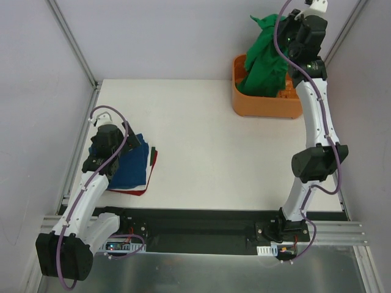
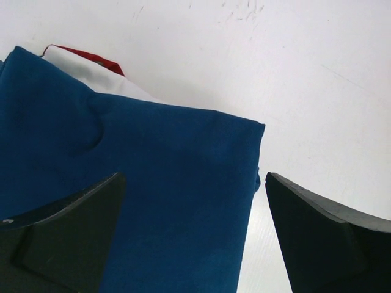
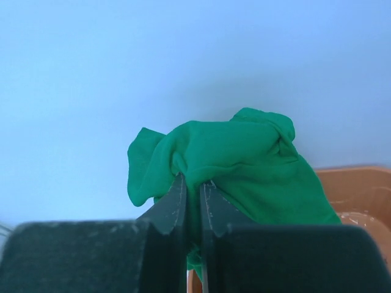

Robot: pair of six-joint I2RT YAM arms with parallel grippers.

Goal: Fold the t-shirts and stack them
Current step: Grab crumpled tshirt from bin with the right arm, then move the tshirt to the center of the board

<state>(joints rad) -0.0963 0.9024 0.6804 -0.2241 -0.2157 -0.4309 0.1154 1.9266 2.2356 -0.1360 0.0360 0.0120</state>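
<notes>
My right gripper (image 1: 276,25) is shut on the bright green t-shirt (image 1: 264,58) and holds it high above the orange basket (image 1: 264,105); the shirt hangs down into the basket. In the right wrist view the gripper (image 3: 193,183) pinches a bunch of the green shirt (image 3: 244,159). A folded navy blue t-shirt (image 1: 129,163) lies at the table's left on top of a red one (image 1: 149,166), with a dark edge (image 1: 151,149) showing. My left gripper (image 1: 105,139) is open just above the blue shirt (image 2: 134,183); the red edge (image 2: 91,58) shows behind it.
The orange plastic basket stands at the table's far right corner (image 3: 360,189). White walls close the table on the left, back and right. The metal rail (image 1: 201,235) with the arm bases runs along the near edge.
</notes>
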